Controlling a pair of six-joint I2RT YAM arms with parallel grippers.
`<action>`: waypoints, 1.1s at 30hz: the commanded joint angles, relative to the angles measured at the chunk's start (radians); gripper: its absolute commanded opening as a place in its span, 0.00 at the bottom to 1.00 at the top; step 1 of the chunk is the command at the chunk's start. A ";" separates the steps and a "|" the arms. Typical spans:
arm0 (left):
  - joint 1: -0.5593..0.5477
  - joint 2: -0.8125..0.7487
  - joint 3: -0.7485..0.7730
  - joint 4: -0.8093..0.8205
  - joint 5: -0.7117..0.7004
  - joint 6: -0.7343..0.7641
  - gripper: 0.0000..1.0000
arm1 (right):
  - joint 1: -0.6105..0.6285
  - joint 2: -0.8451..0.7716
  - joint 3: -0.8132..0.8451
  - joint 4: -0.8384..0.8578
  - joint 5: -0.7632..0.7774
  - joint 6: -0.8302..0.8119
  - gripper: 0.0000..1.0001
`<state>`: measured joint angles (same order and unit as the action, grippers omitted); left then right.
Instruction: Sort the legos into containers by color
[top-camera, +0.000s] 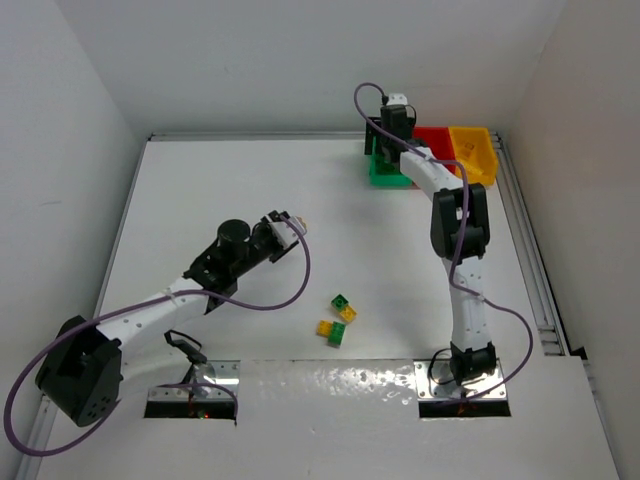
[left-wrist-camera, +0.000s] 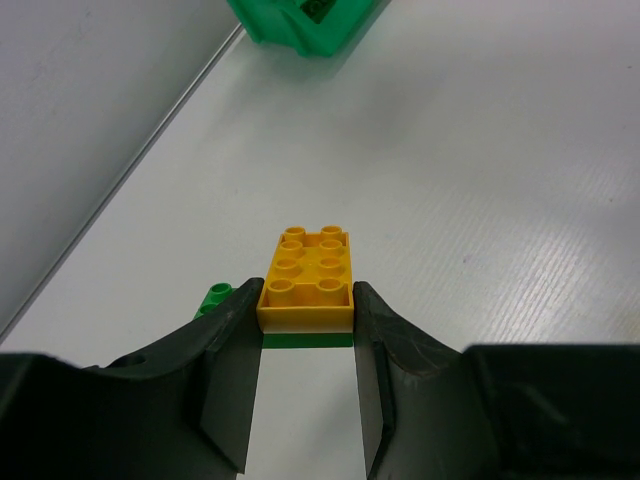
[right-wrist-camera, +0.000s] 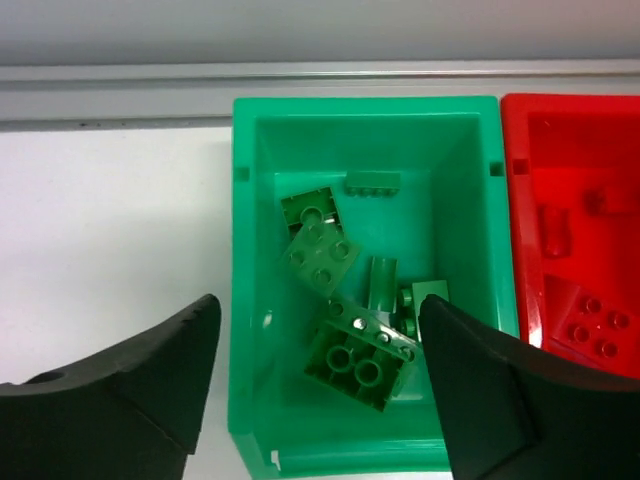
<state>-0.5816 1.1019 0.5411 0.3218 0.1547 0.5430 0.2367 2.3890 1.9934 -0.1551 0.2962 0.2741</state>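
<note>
Legos of green plastic (right-wrist-camera: 355, 365) lie in the green open-top bin (right-wrist-camera: 243, 300) beneath the right gripper (right-wrist-camera: 318, 325), spread wide (apparently for releasing). The left gripper (left-wrist-camera: 305, 305) pinches a yellow-orange brick (left-wrist-camera: 305, 268) atop a green plate (left-wrist-camera: 305, 341), well apart from that bin.

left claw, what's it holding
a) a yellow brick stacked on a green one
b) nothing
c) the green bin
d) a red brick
a: the left claw is shut on a yellow brick, with a green brick showing just under it.
</note>
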 joint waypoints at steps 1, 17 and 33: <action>0.008 0.006 0.019 0.074 0.028 0.005 0.00 | -0.007 -0.097 -0.027 0.057 -0.084 -0.076 0.81; 0.002 -0.043 0.108 -0.141 0.451 0.158 0.00 | 0.182 -0.985 -0.976 -0.044 -0.876 -0.777 0.78; -0.021 -0.027 0.189 -0.250 0.585 0.229 0.00 | 0.430 -1.120 -1.079 -0.002 -0.833 -0.794 0.77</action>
<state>-0.5907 1.0840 0.6910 0.0826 0.6926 0.7380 0.6544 1.2819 0.9146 -0.2161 -0.5503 -0.4984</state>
